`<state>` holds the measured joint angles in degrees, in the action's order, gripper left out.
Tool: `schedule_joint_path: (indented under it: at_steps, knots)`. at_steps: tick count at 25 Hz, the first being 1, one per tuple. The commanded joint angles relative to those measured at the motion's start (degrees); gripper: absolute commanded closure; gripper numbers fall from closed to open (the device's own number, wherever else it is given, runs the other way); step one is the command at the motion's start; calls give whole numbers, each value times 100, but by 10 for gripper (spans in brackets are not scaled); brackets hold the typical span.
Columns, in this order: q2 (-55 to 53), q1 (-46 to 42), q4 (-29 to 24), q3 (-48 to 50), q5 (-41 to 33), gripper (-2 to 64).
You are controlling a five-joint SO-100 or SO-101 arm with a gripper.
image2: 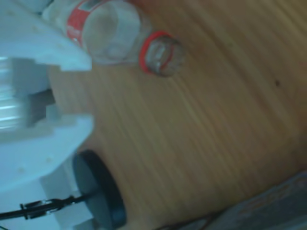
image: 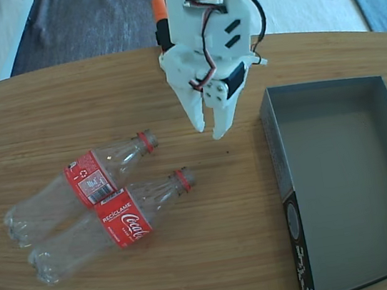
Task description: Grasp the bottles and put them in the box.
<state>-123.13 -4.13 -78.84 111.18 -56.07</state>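
Two clear bottles with red labels and red neck rings lie side by side on the left of the wooden table, necks pointing right: one farther back (image: pixel 83 182), one nearer (image: pixel 111 225). The box (image: pixel 350 181), dark grey inside with black sides, sits empty on the right. My white gripper (image: pixel 208 128) hangs tip-down over the table's middle, between bottles and box, open a little and holding nothing. In the wrist view one bottle's neck (image2: pixel 158 52) shows at the top, apart from my gripper (image2: pixel 88 93).
The table's (image: pixel 216 257) rounded far-left corner and far edge border grey and pale upholstery (image: pixel 89 19). Bare wood lies between the bottles and the box. A dark round disc (image2: pixel 103 191) shows low in the wrist view at the end of a thin black pole.
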Motion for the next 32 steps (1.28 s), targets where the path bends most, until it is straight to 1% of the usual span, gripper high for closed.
schedule_joint_path:
  at_steps: [1,4,7,8,12,17,19,21,28,29,32]
  knots:
    - [343,26,-246,-686,-123,537]
    - [967,176,-527,-1213,-123,537]
    - [1494,352,-694,-1749,-123,537]
    - [1644,413,-773,-1890,-114,527]
    - [2057,703,-1336,-2162,-53,444]
    - [2180,1151,-1898,-2074,-79,380]
    - [2162,1336,-1942,-2039,-79,333]
    - [2136,1477,-1942,-2030,-70,268]
    - [2206,1556,-1942,-2004,-114,87]
    - [2276,1450,-1942,-1969,-79,69]
    - [2769,1257,-1942,-2074,-70,62]
